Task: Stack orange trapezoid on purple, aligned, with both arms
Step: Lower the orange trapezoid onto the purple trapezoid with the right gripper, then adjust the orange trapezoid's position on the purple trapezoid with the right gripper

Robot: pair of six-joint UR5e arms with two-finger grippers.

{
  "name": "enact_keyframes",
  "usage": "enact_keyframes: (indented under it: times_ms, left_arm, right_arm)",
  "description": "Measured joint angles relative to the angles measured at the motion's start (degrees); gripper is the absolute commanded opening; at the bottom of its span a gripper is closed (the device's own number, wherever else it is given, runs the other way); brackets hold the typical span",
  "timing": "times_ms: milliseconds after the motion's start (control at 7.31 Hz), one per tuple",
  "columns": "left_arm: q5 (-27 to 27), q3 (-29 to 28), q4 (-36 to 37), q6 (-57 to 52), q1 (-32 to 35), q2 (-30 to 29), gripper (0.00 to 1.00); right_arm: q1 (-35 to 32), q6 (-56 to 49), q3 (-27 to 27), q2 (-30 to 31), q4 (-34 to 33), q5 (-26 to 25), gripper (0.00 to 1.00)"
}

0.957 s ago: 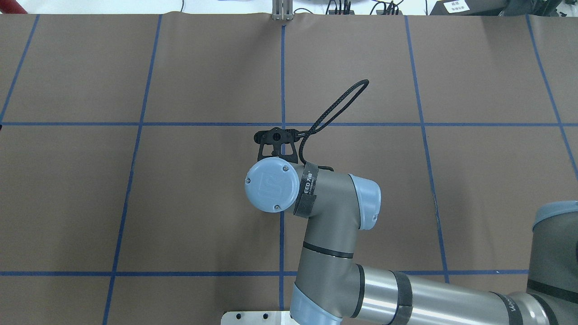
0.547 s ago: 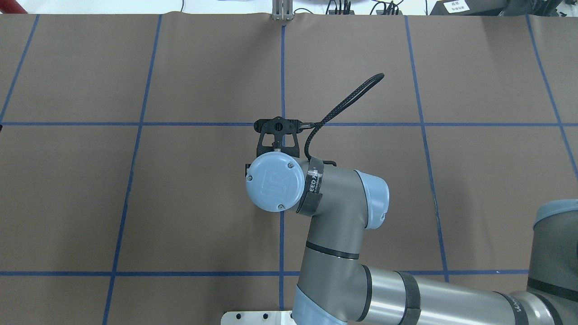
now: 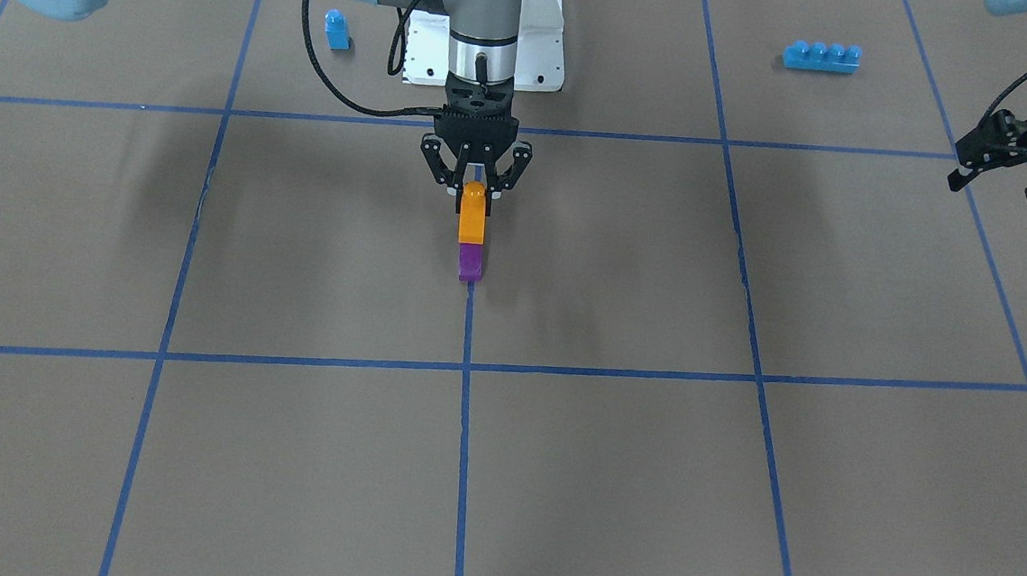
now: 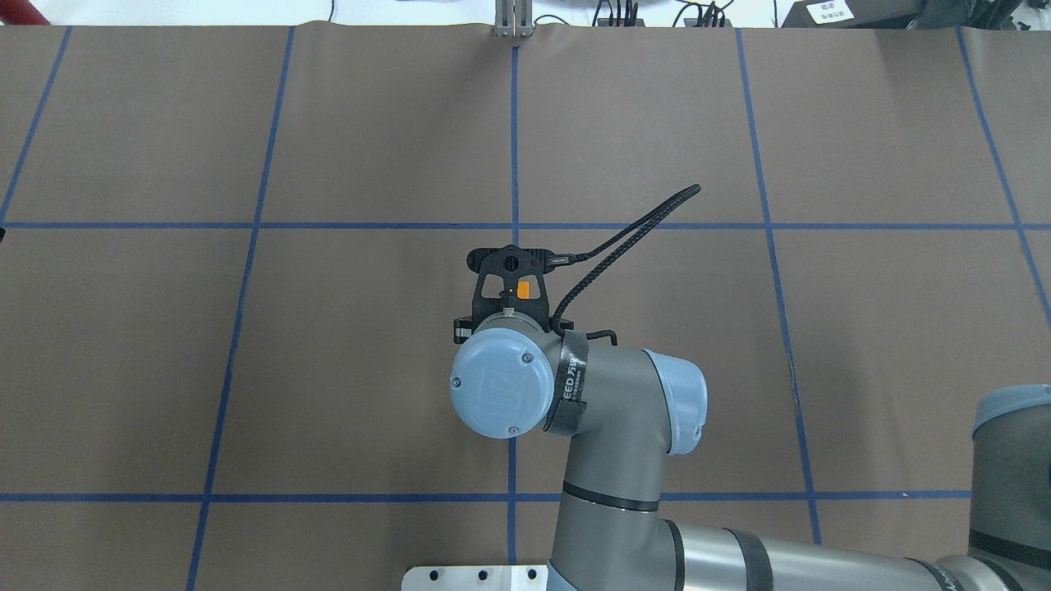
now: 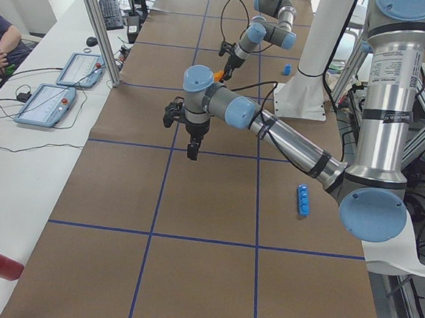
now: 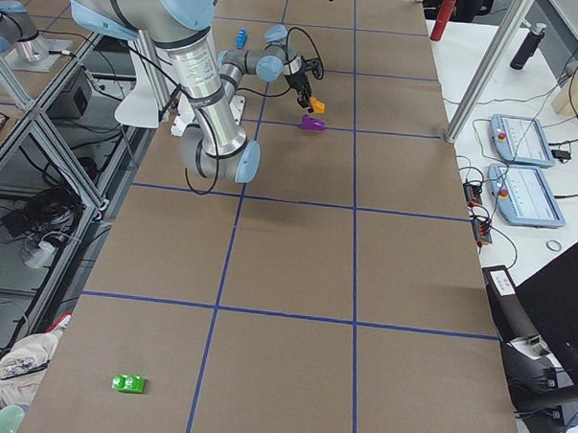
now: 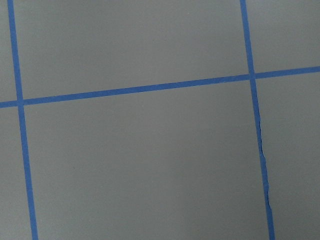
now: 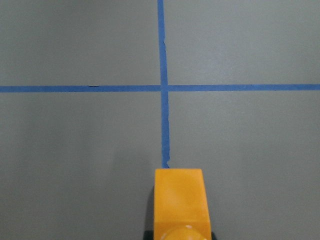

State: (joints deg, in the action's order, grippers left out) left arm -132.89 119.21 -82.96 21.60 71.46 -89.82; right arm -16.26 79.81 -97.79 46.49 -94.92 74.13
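**Legible markings.** On the black strap (image 4: 572, 379) around the wrist of the right arm (image 4: 616, 427) you can read white letters "EED", then Chinese characters. The light-blue joint cap (image 4: 501, 386) beside it bears an embossed "UR" logo. The print on the white label (image 4: 829, 11) beyond the table's (image 4: 369, 123) far right corner is too small to read.

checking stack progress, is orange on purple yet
Off. The right gripper holds orange aloft; the side view shows a gap above purple.
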Motion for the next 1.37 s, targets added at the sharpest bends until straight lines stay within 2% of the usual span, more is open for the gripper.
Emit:
enact_keyframes:
  times_ms: [1368]
  left_arm:
    - [0.0,0.0,-1.1,0.4,0.0,0.0,1.00]
  right_arm:
    - [1.5,-0.3,1.0,0.3,0.0,-0.3,0.00]
